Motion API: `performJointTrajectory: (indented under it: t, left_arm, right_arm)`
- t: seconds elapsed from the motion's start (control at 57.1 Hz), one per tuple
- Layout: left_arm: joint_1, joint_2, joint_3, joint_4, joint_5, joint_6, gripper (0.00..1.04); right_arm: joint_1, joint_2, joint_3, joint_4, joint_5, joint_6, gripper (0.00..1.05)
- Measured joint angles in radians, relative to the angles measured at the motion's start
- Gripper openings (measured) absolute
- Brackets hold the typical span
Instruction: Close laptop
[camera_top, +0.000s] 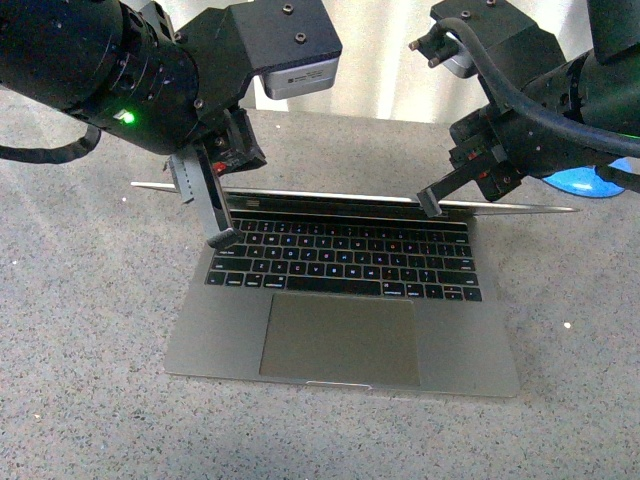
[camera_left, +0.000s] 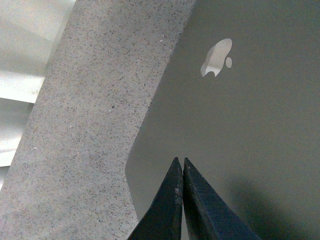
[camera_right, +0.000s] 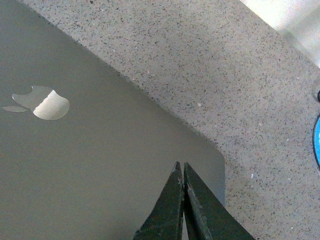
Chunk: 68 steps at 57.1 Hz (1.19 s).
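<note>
The grey laptop (camera_top: 340, 335) lies open on the speckled table, with its black keyboard (camera_top: 345, 258) and large trackpad facing me. In the front view its lid (camera_top: 520, 207) shows only as a thin edge-on line. My left gripper (camera_top: 222, 238) is shut and empty at the laptop's left side. In the left wrist view its tips (camera_left: 180, 161) point at the lid's grey back (camera_left: 240, 125) near a corner, below the pale apple logo (camera_left: 217, 57). My right gripper (camera_top: 431, 208) is shut and empty at the lid's edge. Its tips (camera_right: 181, 165) are over the lid's back (camera_right: 100, 165) near the other corner.
The grey speckled table (camera_top: 90, 350) surrounds the laptop. A blue object (camera_top: 590, 182) lies at the far right behind my right arm, and its edge shows in the right wrist view (camera_right: 317, 142). A pale wall or curtain stands behind the table.
</note>
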<state>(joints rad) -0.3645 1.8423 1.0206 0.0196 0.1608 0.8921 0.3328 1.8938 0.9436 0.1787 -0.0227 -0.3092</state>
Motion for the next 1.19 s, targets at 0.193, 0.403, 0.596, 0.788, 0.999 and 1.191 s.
performJointTrajectory:
  t: [0.193,0.403,0.596,0.788,0.999,1.191]
  left_arm:
    - [-0.006,-0.001,-0.027,0.008,0.003,-0.007,0.04]
    - [-0.014,-0.003,-0.054,0.010,0.003,-0.011,0.04]
    - [-0.023,-0.010,-0.078,0.021,0.004,-0.015,0.04]
    - [-0.029,-0.014,-0.092,0.030,0.003,-0.019,0.04]
    - [-0.037,-0.014,-0.105,0.051,0.004,-0.033,0.04]
    - [-0.045,-0.011,-0.114,0.075,0.007,-0.045,0.04]
  right_arm:
    - [0.000,0.000,-0.034,0.022,0.002,0.019,0.01]
    - [0.001,0.000,-0.066,0.042,0.002,0.037,0.01]
    - [0.003,0.000,-0.090,0.059,0.004,0.053,0.01]
    - [0.006,0.000,-0.113,0.073,0.006,0.064,0.01]
    - [0.010,0.000,-0.131,0.090,0.008,0.079,0.01]
    - [0.011,0.000,-0.150,0.107,0.007,0.091,0.01]
